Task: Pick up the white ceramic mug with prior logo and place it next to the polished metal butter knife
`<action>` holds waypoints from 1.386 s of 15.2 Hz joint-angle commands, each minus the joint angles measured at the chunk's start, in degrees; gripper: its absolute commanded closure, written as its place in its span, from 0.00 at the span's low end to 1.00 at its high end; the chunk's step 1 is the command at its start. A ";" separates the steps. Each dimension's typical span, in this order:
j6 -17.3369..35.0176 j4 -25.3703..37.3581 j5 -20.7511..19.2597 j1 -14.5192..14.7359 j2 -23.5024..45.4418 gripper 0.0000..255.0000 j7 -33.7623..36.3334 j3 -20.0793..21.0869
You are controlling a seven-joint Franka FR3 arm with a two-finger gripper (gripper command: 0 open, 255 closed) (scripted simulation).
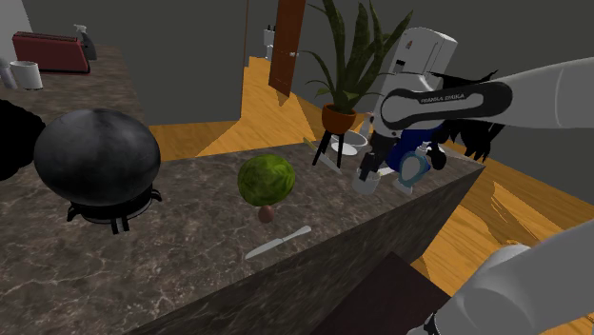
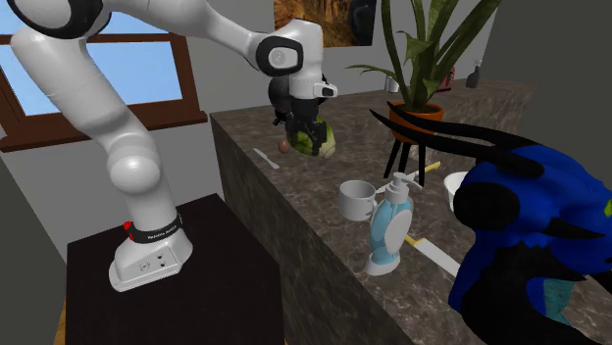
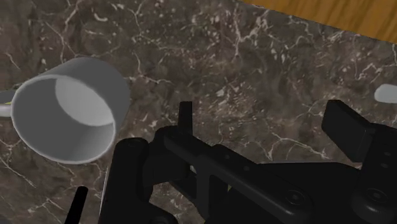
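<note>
Hanging above the dark marbled surface (image 3: 254, 51), the claw (image 2: 302, 125) holds nothing; how wide it stands I cannot tell. The white mug (image 3: 67, 118) stands upright off to one side, untouched.

A green ball (image 1: 267, 180) sat on a dark stone counter (image 1: 143, 276). A small brown thing (image 1: 267, 214) lay just beside the ball. In the shoulder view, a big black pot (image 1: 95, 157) stood left of the ball. A plant (image 1: 345, 71) stood right of it, and a blue soap bottle (image 2: 389, 227) farther that way.
</note>
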 commanded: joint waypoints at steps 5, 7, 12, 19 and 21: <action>6.40 5.71 0.13 -1.76 11.10 0.00 -4.89 -3.65; 8.15 8.10 0.71 -2.36 14.97 0.00 -6.52 -4.62; 11.76 11.32 2.21 -3.47 21.45 0.00 -9.14 -5.75; 15.82 9.67 3.14 -3.68 23.96 0.00 -9.81 -5.73; 15.82 9.67 3.14 -3.68 23.97 0.00 -9.81 -5.73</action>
